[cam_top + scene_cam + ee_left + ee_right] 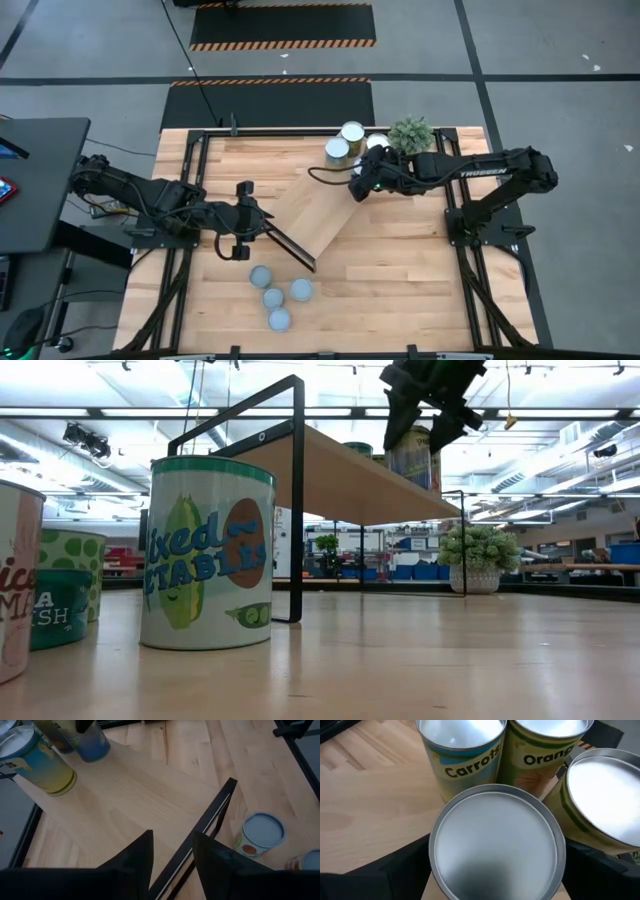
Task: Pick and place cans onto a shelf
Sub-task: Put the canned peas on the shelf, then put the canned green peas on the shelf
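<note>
Cans on shelf end, right end effector spread around 1 of them.

Right end effector (362,186) sits over the far end of the light-wood shelf (318,213), its fingers (405,865) wide apart on either side of a silver-topped can (497,842) standing on the plank, not squeezing it. Just beyond it stand a Carrots can (462,750) and an Orange-labelled can (547,750), with another can (605,800) beside. 4 more cans (279,296) rest on the bench (400,270) near the shelf's lower end; the closest reads mixed vegetables (207,552). Left end effector (243,222) grips the shelf's dark end frame (200,835), fingers (135,865) closed on it. A potted plant (411,133) stands at the bench's far edge.
</note>
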Robot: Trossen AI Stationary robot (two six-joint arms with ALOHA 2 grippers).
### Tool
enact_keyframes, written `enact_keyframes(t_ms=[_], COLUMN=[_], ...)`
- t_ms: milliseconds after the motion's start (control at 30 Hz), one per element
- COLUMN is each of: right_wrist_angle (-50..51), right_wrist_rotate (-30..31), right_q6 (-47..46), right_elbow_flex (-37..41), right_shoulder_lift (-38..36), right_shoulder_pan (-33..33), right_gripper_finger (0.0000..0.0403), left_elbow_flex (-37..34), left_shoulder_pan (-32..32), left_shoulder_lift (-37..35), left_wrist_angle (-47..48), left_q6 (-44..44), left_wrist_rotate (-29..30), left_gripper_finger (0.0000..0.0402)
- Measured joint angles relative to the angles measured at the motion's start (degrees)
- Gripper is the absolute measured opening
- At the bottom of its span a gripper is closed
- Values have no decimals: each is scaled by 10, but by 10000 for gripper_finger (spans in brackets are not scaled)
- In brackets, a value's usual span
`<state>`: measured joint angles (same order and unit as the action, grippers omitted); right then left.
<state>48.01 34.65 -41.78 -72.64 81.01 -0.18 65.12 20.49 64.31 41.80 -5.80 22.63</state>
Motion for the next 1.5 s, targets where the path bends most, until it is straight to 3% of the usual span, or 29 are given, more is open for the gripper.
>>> enact_keyframes(t_ms=[767,1200,1500], right_wrist_angle=[49,48,44], right_wrist_rotate=[10,3,17], right_q6=[34,34,54], right_elbow_flex=[-50,-50,-50], right_shoulder_lift=[-5,-45,-74], right_shoulder_pan=[25,47,59], right_gripper_finger=[383,383,383], left_elbow_flex=[0,1,1], left_shoulder_pan=[0,0,0], left_shoulder_lift=[0,-9,-40], left_wrist_angle=[-2,18,39], left_q6=[-28,-69,-102], left_wrist_rotate=[-11,-109,-120], left_gripper_finger=[141,141,141])
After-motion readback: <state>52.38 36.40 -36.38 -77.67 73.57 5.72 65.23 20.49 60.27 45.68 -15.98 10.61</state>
